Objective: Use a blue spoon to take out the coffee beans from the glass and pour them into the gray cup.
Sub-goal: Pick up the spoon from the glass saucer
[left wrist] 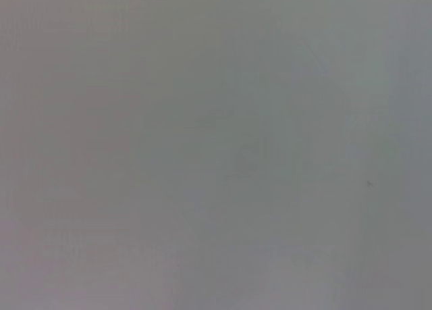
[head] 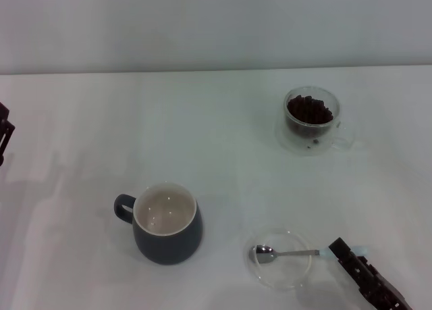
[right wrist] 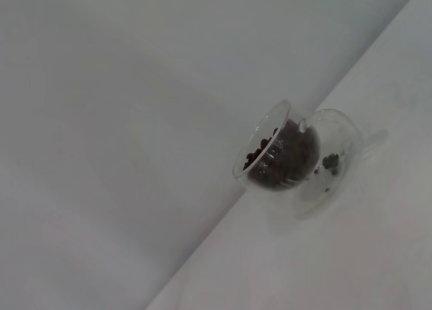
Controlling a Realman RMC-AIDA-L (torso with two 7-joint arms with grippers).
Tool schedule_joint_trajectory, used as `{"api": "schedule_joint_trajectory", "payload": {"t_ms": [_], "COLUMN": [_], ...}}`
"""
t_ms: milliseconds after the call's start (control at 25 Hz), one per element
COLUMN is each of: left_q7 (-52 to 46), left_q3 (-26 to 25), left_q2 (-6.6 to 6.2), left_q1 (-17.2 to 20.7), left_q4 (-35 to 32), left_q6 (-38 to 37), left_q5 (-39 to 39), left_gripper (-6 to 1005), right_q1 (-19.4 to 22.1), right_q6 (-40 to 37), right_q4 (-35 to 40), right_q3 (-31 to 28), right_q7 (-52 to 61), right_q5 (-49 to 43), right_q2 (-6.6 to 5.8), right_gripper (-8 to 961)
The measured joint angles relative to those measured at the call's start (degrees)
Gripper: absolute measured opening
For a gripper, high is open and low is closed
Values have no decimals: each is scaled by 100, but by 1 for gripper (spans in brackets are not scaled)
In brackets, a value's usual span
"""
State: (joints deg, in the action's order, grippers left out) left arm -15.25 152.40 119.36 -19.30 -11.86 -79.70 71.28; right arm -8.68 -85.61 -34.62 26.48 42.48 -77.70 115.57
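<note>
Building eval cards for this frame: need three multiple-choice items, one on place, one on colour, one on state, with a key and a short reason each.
1. Where does the blue spoon lie?
A. in the gray cup
B. on the clear round dish
C. in the glass

2. What colour is the inside of the gray cup?
A. cream-white
B. red
C. black

3. What state is the glass in?
A. tipped over and spilled
B. upright and empty
C. upright, holding coffee beans

Key:
1 B, the spoon's bowl rests on the clear round dish, with the right gripper at its handle end.
2 A, the head view shows a pale lining and no beans.
3 C, the coffee beans are heaped inside it.

The left gripper sits at the table's left edge.
</note>
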Motion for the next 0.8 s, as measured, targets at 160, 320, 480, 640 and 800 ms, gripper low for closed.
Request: {"api": "schedule_joint_trajectory", "payload": {"t_ms": [160,320,480,640,800], "left_q7": [-4,4,-7,-8,-10], "left_q3": [1,2,0,0,0], "left_q2": [0,0,-5,-8,-9], "left_q1": [-3,-10,-15,-2,13], "left_q4": [0,-2,-5,-2,0], "left_q6": [-6,-10,-11,-11,-11], "left_q5": [0,0,5,10,7], "left_gripper": [885,885,885,884,884], "right_q1": [-44,-151,-191,-185,-195], "right_q6": [5,13,27,47,94], "right_q4": [31,48,52,123,134], "right_q3": [-40,-51,-53,-2,2], "right_q7": [28,58,94,214,241], "right_q5": [-68,-79,-83,-86,-88], "right_q2": [0,-1,-7,-9,-9], "right_gripper": [757,732,639,550,544]}}
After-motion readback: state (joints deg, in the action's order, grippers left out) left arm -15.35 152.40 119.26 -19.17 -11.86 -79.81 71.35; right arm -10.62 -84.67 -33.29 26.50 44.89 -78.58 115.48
